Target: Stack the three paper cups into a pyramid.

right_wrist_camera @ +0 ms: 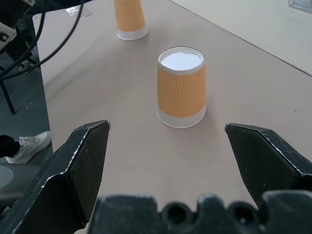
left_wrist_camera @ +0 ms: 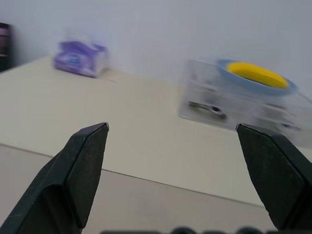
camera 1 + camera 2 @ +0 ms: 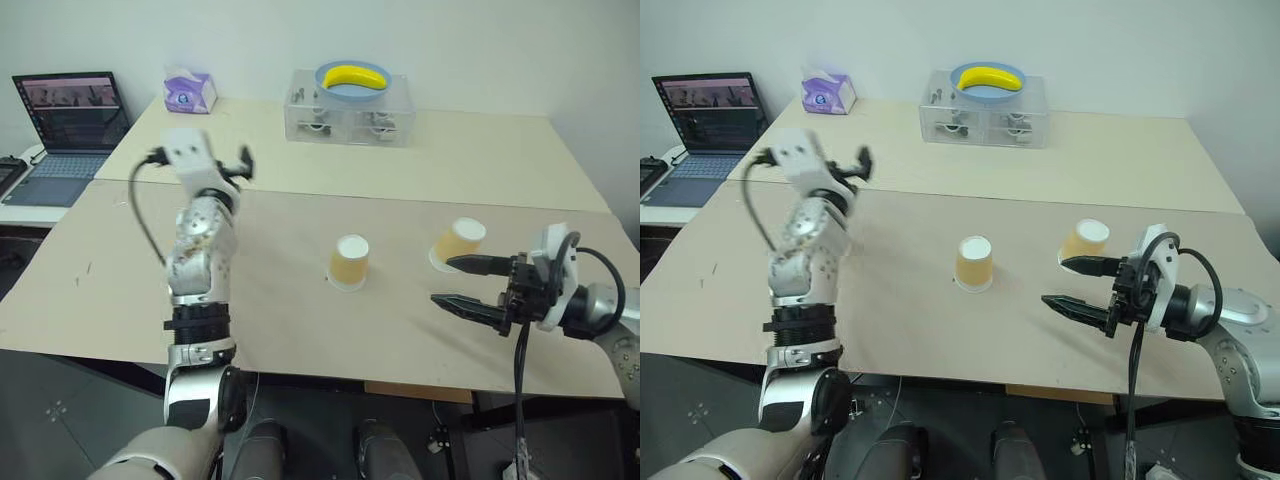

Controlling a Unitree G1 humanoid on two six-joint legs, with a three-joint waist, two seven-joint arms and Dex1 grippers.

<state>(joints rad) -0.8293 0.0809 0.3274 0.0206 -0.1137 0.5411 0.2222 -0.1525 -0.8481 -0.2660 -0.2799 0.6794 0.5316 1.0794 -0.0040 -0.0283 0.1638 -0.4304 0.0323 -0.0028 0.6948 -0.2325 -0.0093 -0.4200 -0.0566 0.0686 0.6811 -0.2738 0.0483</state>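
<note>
Your right gripper (image 3: 462, 282) hangs low over the near edge of the matte beige table (image 3: 300, 330), its two black wedge-shaped fingers spread wide, holding nothing. Just beyond its tips an upside-down paper cup (image 3: 459, 240) stands on its white rim, tan-orange zigzag sides tapering to a flat white base. A second identical cup (image 3: 349, 262) stands inverted well to its left, near mid-table. Your left gripper (image 3: 243, 163) is raised above the table, fingers wide apart and empty, facing a clear plastic drawer box (image 3: 350, 115) topped by a banana (image 3: 355, 76) in a blue bowl (image 3: 380, 90).
</note>
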